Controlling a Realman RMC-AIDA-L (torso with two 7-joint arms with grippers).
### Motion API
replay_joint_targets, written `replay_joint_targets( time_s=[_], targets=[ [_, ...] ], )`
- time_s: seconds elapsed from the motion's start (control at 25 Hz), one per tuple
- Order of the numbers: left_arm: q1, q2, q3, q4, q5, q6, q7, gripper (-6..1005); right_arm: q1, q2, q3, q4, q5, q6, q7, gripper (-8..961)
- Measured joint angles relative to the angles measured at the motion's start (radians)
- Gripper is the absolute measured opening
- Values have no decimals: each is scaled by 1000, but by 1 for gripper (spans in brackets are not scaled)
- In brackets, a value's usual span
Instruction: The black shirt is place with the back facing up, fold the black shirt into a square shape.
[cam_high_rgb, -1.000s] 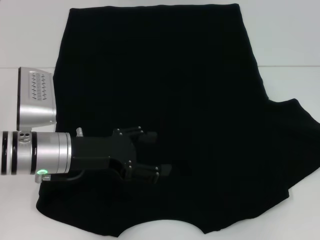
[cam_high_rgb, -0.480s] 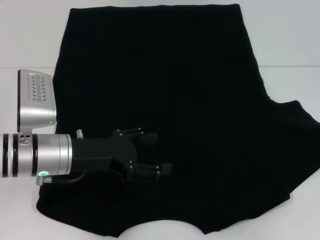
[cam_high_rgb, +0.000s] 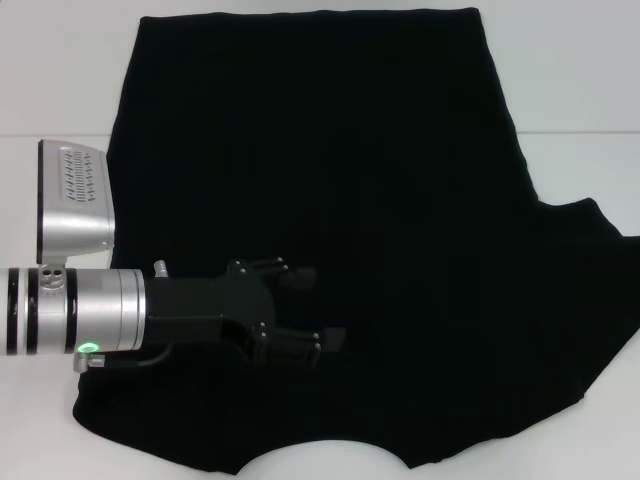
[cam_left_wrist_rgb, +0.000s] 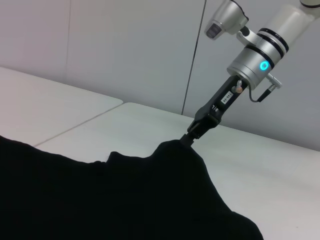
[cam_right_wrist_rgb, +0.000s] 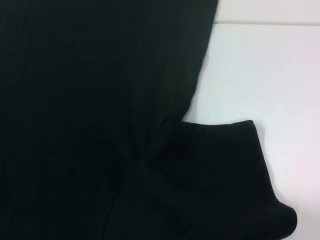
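The black shirt (cam_high_rgb: 330, 180) lies spread on the white table (cam_high_rgb: 580, 90), plain side up, with its curved neckline at the near edge. My left gripper (cam_high_rgb: 318, 305) is open and hovers over the shirt's near left part with nothing between its fingers. My right gripper is out of the head view. In the left wrist view, the right gripper (cam_left_wrist_rgb: 192, 138) is shut on a raised peak of the shirt (cam_left_wrist_rgb: 150, 190) at the right sleeve. The right wrist view shows the cloth (cam_right_wrist_rgb: 100, 100) bunched into folds where the sleeve meets the body.
A seam line (cam_high_rgb: 580, 133) crosses the table top behind the shirt. Bare white table (cam_left_wrist_rgb: 280, 170) lies to the right of the sleeve and at the far left (cam_high_rgb: 60, 70). A pale wall (cam_left_wrist_rgb: 125, 50) stands behind the table.
The right sleeve's edge has shifted slightly outward to the right. My left arm has barely moved.
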Motion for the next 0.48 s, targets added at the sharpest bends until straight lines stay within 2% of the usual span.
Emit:
replay_joint_targets(
  time_s=[0.48],
  targets=[
    [-1,0,-1,-2,4,-2,0,900,32,10,1,-2,6,2,-4,51]
  ],
)
